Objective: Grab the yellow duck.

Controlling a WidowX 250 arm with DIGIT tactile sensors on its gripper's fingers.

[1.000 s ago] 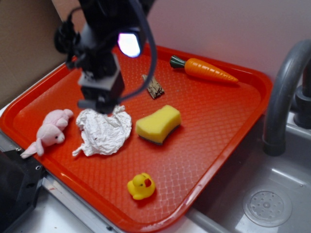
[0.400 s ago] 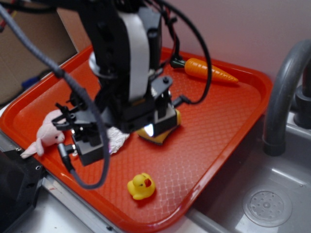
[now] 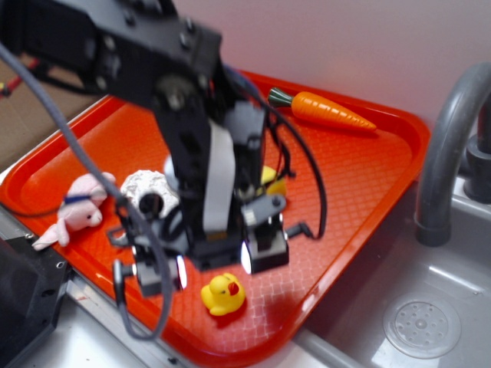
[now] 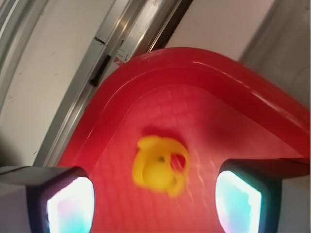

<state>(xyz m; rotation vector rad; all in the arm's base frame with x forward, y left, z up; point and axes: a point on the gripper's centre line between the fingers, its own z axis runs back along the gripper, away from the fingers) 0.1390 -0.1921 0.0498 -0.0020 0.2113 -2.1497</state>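
The yellow duck [image 3: 223, 294] stands near the front edge of the red tray [image 3: 368, 176], small and glossy with an orange-red beak. My gripper [image 3: 211, 261] hangs just above and behind it, open, with nothing between its fingers. In the wrist view the duck [image 4: 160, 170] shows blurred on the tray floor, ahead of the gap of the gripper [image 4: 153, 204]. It touches neither of the two bright pads [image 4: 70, 206].
A pink plush bunny [image 3: 80, 207] and a crumpled white cloth [image 3: 142, 184] lie on the tray's left. The arm mostly hides a yellow sponge [image 3: 272, 180]. A toy carrot [image 3: 330, 111] lies at the back. A grey faucet [image 3: 445, 153] and sink [image 3: 422, 322] stand on the right.
The arm has swung from over the white cloth at the back left toward the tray's front and come down, so the open gripper now hangs over the duck. The duck has not moved.
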